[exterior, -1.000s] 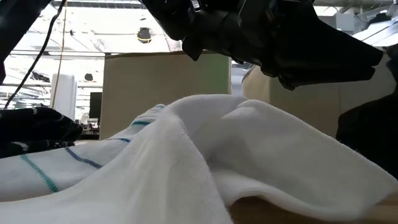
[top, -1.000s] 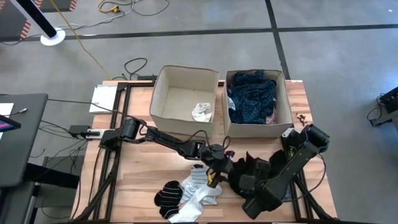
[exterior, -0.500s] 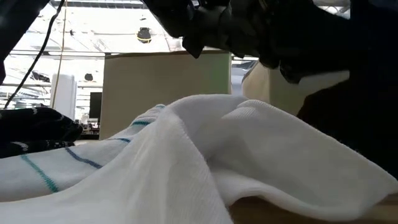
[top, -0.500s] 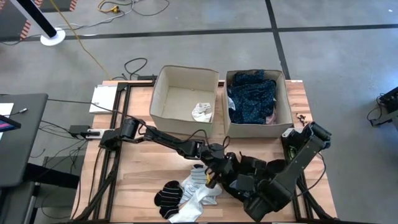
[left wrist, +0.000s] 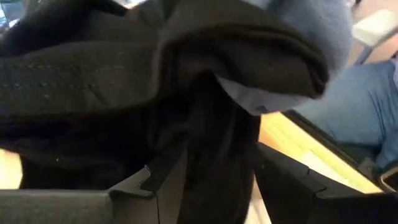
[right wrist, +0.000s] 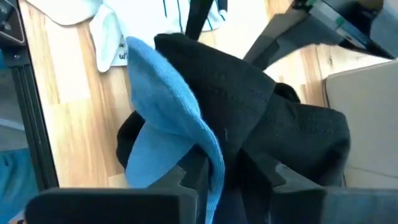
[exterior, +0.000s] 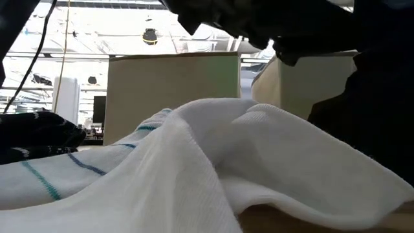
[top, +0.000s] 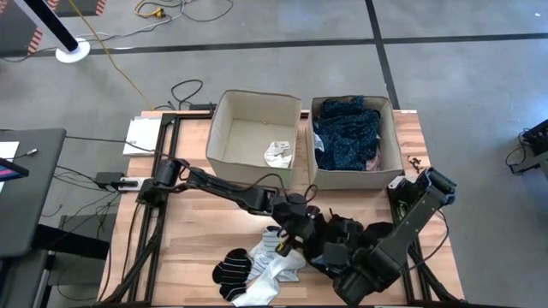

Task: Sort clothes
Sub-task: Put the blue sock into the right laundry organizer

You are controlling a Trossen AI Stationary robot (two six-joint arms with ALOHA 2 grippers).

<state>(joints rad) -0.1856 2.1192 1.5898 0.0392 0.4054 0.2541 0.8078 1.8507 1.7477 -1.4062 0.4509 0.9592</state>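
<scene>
At the bottom of the high view, the striped socks (top: 244,269) lie as before on the table (top: 197,231). Just right of them, the right claw (top: 330,252) has pushed left into the black garment (top: 351,235); its fingers (right wrist: 261,168) straddle black cloth and a light blue piece (right wrist: 168,118), grip unclear. The left claw (top: 300,229) has risen slightly and grips the same black garment. Farther up, the bins (top: 254,128) are unchanged.

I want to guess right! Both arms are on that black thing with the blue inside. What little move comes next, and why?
Probably a small lift together. Both the left gripper and right gripper sit at the black garment, with fabric between each one's fingers, while it hangs bunched above the table near the socks.
</scene>
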